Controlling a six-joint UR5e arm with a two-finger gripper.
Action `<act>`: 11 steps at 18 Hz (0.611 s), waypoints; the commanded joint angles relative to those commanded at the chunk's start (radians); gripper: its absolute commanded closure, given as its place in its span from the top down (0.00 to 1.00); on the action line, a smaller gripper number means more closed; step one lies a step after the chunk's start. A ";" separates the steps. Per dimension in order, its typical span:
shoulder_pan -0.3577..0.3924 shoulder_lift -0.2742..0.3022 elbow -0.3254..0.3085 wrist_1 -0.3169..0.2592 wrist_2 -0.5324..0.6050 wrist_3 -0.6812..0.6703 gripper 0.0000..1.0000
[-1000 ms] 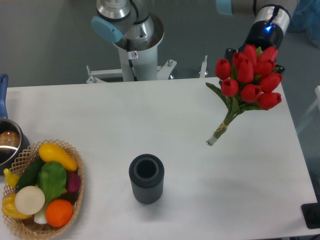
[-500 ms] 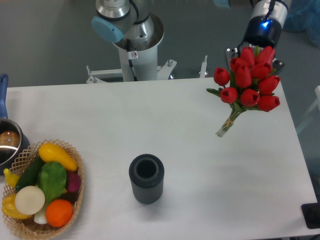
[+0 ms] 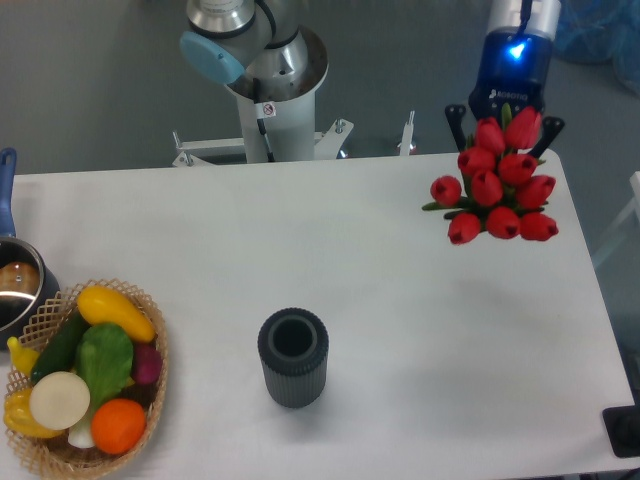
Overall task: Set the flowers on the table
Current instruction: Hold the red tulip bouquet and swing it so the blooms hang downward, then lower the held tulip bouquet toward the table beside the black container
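The flowers (image 3: 495, 190), a bunch of red tulips with green leaves, hang over the far right corner of the white table (image 3: 300, 230). I see them from above, so the blooms hide the stems. My gripper (image 3: 503, 128) is right behind the bunch. Its two dark fingers (image 3: 456, 122) stand on either side of the upper blooms and hold the flowers. I cannot tell whether the stem ends touch the tabletop.
A dark ribbed vase (image 3: 293, 357) stands upright in the front middle. A woven basket (image 3: 150, 300) of vegetables sits at the front left, with a pot (image 3: 15, 290) behind it at the left edge. The arm's base (image 3: 275, 90) stands beyond the far edge.
The gripper has turned the flowers and lowered them a little. The stems, which pointed down-left, are now hidden beneath the blooms.
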 joint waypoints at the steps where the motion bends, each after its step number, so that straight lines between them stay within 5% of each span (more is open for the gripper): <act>1: 0.000 -0.003 -0.003 -0.002 0.038 0.000 0.29; 6: -0.018 -0.047 -0.002 -0.014 0.193 -0.002 0.29; 11: -0.072 -0.159 0.009 -0.021 0.241 0.006 0.29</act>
